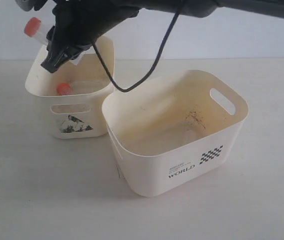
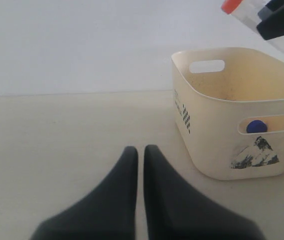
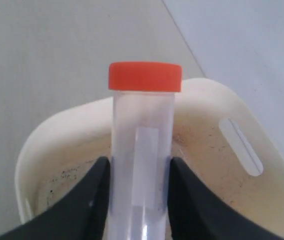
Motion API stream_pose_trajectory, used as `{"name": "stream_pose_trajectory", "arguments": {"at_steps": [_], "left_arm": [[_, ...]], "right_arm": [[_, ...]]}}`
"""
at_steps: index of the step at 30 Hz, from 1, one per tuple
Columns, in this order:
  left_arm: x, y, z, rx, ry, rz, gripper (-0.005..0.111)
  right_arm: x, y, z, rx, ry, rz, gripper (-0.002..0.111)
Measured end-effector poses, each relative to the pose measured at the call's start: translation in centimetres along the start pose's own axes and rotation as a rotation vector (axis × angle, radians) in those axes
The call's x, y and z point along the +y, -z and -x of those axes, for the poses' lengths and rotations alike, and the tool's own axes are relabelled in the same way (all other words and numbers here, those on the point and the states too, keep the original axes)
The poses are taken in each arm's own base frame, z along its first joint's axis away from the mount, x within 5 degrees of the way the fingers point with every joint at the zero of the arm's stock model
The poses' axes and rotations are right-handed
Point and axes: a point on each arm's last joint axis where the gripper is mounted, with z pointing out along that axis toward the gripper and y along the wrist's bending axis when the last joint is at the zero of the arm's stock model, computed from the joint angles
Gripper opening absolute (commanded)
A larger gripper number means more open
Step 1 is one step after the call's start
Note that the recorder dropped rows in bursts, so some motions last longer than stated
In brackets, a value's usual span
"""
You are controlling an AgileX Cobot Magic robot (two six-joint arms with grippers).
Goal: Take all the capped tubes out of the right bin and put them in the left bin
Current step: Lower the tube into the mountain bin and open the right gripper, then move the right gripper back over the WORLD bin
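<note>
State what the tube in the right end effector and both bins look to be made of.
The held tube: clear plastic, probably; the bin behind shows through its wall. Its orange-red cap: opaque matte plastic. The right bin and the left bin: cream plastic, it seems, smooth with a slight sheen, thin moulded walls and cut-out handles.

The left bin (image 2: 212,145) hides all of the blue-capped tube (image 2: 256,126) except its cap.

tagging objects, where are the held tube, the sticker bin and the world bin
held tube (image 3: 143,150): right wrist view, clear body
sticker bin (image 1: 56,120): exterior view, front wall
world bin (image 1: 147,172): exterior view, front wall
</note>
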Motion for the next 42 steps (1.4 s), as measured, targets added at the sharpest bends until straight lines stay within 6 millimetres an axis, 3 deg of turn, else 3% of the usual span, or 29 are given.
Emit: {"name": "stream_pose_trajectory", "arguments": {"at_steps": [1, 2, 4, 5, 7, 8, 10, 15, 23, 31, 36, 42], "left_arm": [[0.0, 0.0, 0.0, 0.0, 0.0, 0.0, 0.004], [0.0, 0.0, 0.0, 0.0, 0.0, 0.0, 0.004], [0.0, 0.0, 0.0, 0.0, 0.0, 0.0, 0.004], [0.0, 0.0, 0.0, 0.0, 0.0, 0.0, 0.004], [0.0, 0.0, 0.0, 0.0, 0.0, 0.0, 0.004], [0.0, 0.0, 0.0, 0.0, 0.0, 0.0, 0.004], [0.0, 0.0, 0.0, 0.0, 0.0, 0.0, 0.004], [0.0, 0.0, 0.0, 0.0, 0.0, 0.0, 0.004], [0.0, 0.0, 0.0, 0.0, 0.0, 0.0, 0.004], [0.0, 0.0, 0.0, 0.0, 0.0, 0.0, 0.004], [0.0, 0.0, 0.0, 0.0, 0.0, 0.0, 0.004], [0.0, 0.0, 0.0, 0.0, 0.0, 0.0, 0.004]], "right_arm": [[0.1, -0.9, -0.2, 0.02, 0.01, -0.016, 0.055], [0.2, -1.5, -0.1, 0.025, 0.014, -0.023, 0.067], [0.6, -1.8, 0.0, 0.026, 0.011, -0.023, 0.076], [0.8, -1.9, 0.1, 0.025, 0.007, -0.02, 0.073], [1.3, -1.9, 0.5, 0.022, -0.024, -0.017, 0.053], [1.4, -1.9, 0.5, 0.027, -0.044, -0.017, 0.032], [1.4, -1.8, -0.1, 0.092, -0.055, -0.017, 0.001], [1.7, 0.5, -0.1, 0.238, -0.033, 0.023, -0.001], [2.2, 7.0, 0.4, 0.465, -0.055, 0.126, 0.0], [3.4, 11.5, -1.5, 0.566, -0.053, 0.155, 0.0], [3.4, 13.7, -4.3, 0.68, -0.048, 0.022, 0.0], [2.0, 13.5, -6.4, 0.769, -0.065, -0.23, 0.0]]}}
